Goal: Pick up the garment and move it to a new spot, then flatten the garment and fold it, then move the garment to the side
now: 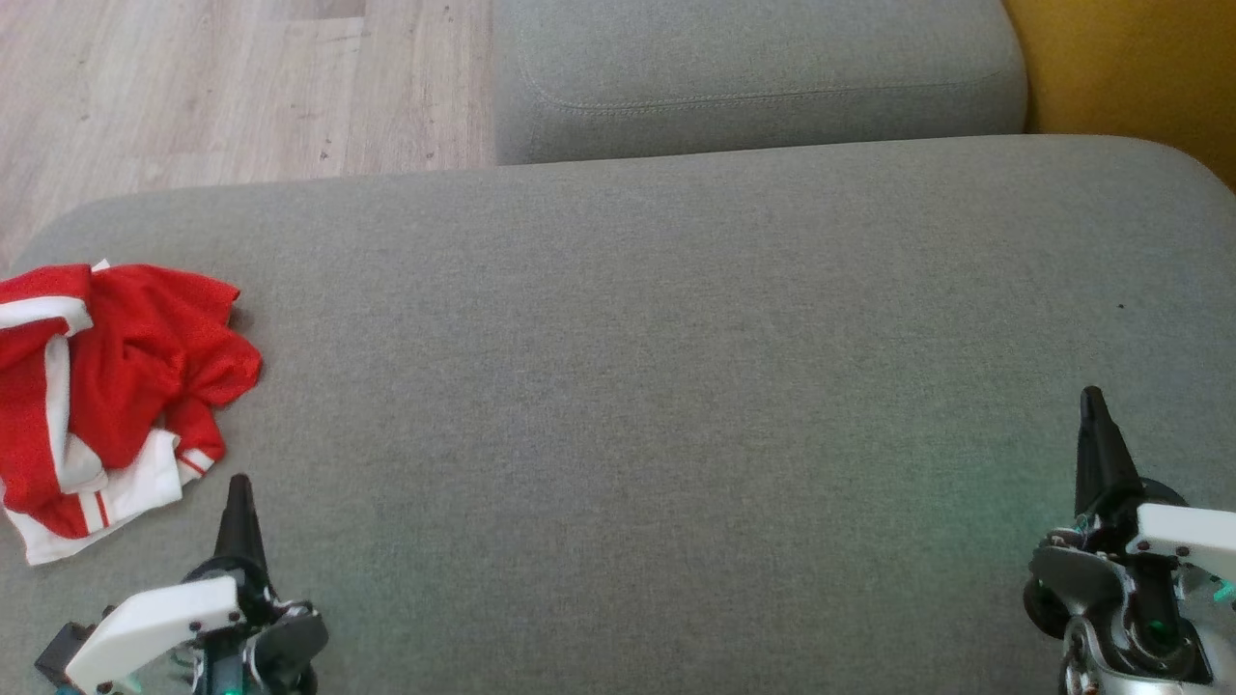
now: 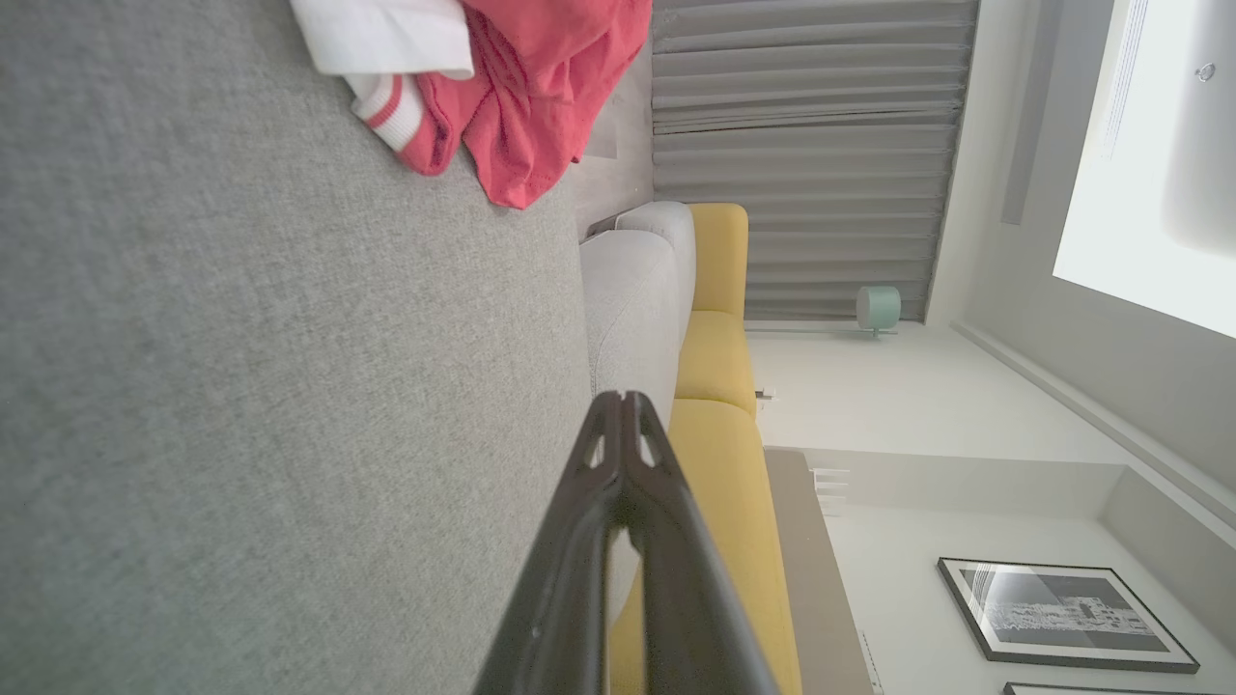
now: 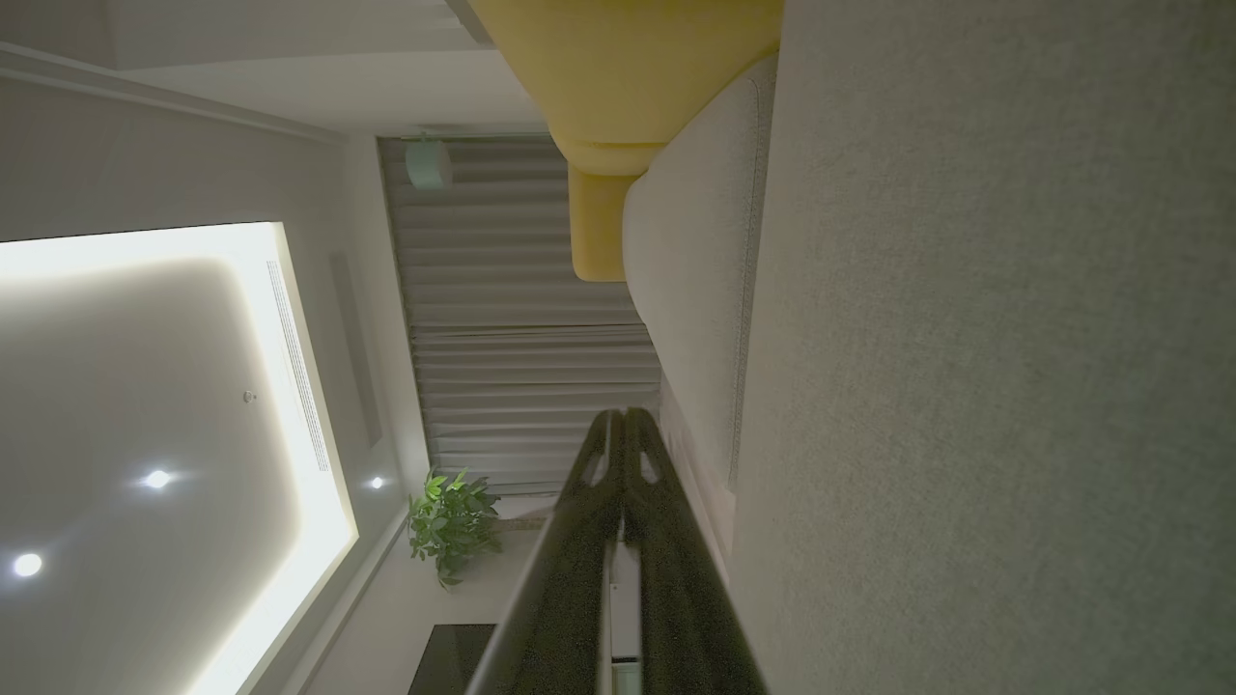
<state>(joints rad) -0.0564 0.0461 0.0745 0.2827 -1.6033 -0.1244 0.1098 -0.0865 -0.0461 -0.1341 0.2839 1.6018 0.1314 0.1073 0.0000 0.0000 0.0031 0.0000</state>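
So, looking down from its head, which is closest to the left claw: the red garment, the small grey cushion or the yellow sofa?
1. Red garment, just beside the left gripper.
2. Small grey cushion, ahead, centre.
3. Yellow sofa, far right corner.

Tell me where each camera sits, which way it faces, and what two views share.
Head view: on the head, looking forward and down at the grey cushion, garment at its left; left tool and right tool at the bottom corners, shut.
Left wrist view: on the left wrist, rolled sideways, along its tool over the cushion to the garment, yellow sofa and curtain.
Right wrist view: on the right wrist, rolled sideways, along its tool past the cushion toward a plant.
Shared: both wrist views show sofa and curtain.
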